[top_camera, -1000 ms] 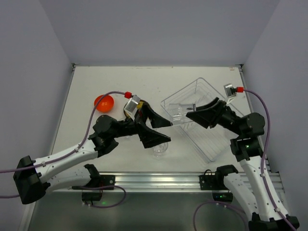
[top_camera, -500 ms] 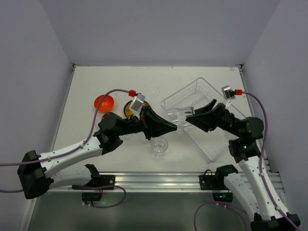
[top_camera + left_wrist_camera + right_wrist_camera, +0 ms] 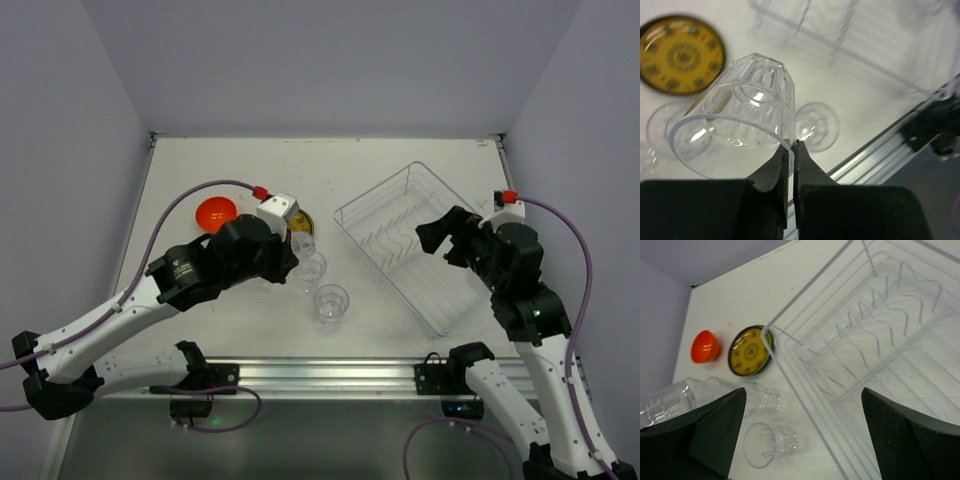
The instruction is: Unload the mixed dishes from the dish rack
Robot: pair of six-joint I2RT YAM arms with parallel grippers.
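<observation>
Top view: I read the clear cup (image 3: 308,268) held left of the dish rack (image 3: 375,189), with a second cup (image 3: 331,303) just nearer. Left wrist: the left gripper (image 3: 792,147) pinches the clear cup's rim. Right wrist: the right gripper (image 3: 803,390) is spread wide above the dish rack.

Cup (image 3: 742,107): clear ribbed plastic, glossy. Dish rack (image 3: 797,385): clear smooth plastic. Wire holder (image 3: 875,337): thin metal. Bowl (image 3: 705,346): glossy orange. Table (image 3: 250,170): matt white.

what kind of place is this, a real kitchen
Probably a robot test cell, not a kitchen: a white table boxed in by plain walls, the left arm and right arm bolted to a metal rail, a clear dish rack.
</observation>
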